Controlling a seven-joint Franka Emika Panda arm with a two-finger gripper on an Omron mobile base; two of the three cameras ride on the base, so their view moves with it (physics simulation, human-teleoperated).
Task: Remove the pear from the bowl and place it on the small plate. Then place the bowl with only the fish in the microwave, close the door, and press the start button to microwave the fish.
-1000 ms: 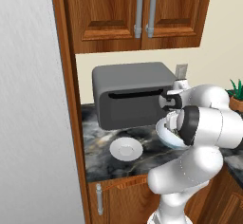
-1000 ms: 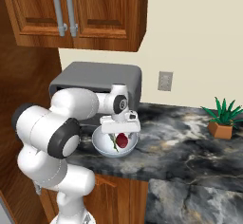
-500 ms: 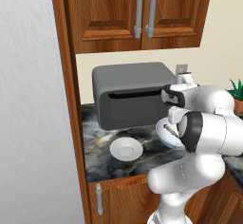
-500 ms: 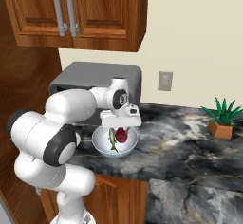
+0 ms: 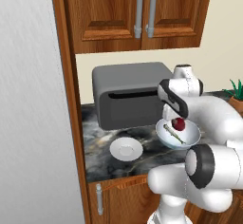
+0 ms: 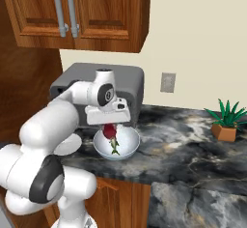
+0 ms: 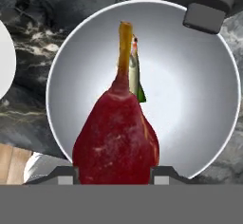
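My gripper (image 6: 110, 124) is shut on the dark red pear (image 6: 110, 131), holding it just above the pale glossy bowl (image 6: 126, 144). In the hand view the pear (image 7: 116, 142) sits between the fingertips (image 7: 163, 174), stem pointing away, with the bowl (image 7: 190, 99) below. The olive-green fish (image 7: 135, 76) lies in the bowl. From the left base view the pear (image 5: 178, 123) hangs over the fish (image 5: 173, 133) and bowl (image 5: 191, 135). The small plate (image 5: 126, 148) rests empty on the counter, left of the bowl. The microwave is in view behind the bowl.
A dark grey boxy appliance (image 5: 128, 95) stands right behind the bowl against the wall. Wooden cabinets (image 5: 137, 14) hang overhead. A potted plant (image 6: 226, 124) sits far right on the marble counter (image 6: 193, 154), and a tall panel (image 5: 33, 99) bounds the left.
The jaws closed on the pear inside the bowl, and the hand has since lifted it a little above the bowl. Bowl, fish and plate stayed put.
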